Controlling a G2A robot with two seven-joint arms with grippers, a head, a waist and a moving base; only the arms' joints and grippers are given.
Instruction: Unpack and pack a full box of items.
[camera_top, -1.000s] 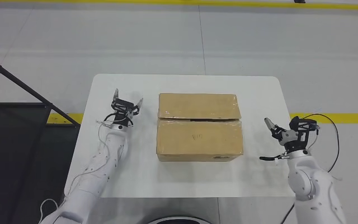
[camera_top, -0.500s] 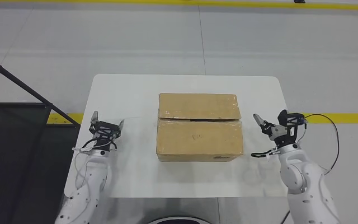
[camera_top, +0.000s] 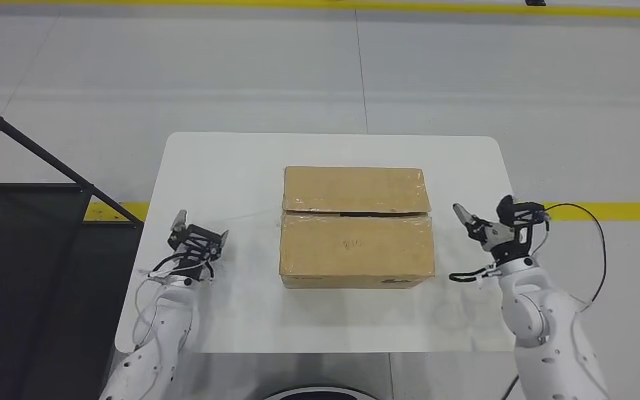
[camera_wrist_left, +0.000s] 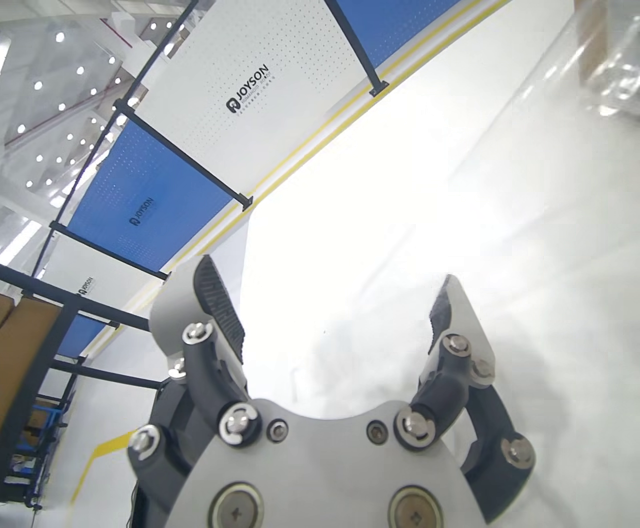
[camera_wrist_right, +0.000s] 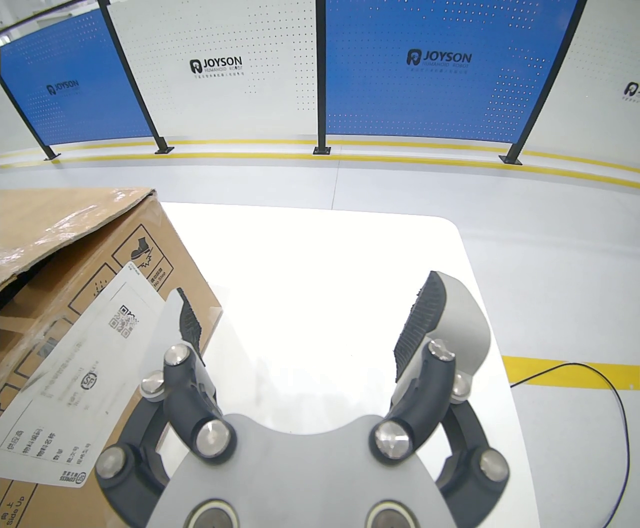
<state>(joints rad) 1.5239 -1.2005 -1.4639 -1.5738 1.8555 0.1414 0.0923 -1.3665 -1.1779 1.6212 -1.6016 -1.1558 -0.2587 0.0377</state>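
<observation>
Right wrist view adds the box (camera_wrist_right: 150, 240) label (camera_wrist_right: 65, 380), flap (camera_wrist_right: 65, 215) seemingly ajar; left gripper (camera_wrist_left: 327, 275), right gripper (camera_wrist_right: 305, 290) spread.

**Both end effectors held open**

The left end effector (camera_top: 197, 243) is held low on the robot's left, its fingers (camera_wrist_left: 218, 304) spread wide apart. The right end effector (camera_top: 480, 204) is likewise parted, with its fingers turned inward toward the other arm. Both forearms are stretched forward.

Bright overhead light; table (camera_wrist_left: 425, 210) blown white by glare; ceiling lamps (camera_wrist_left: 60, 37) visible.
</observation>
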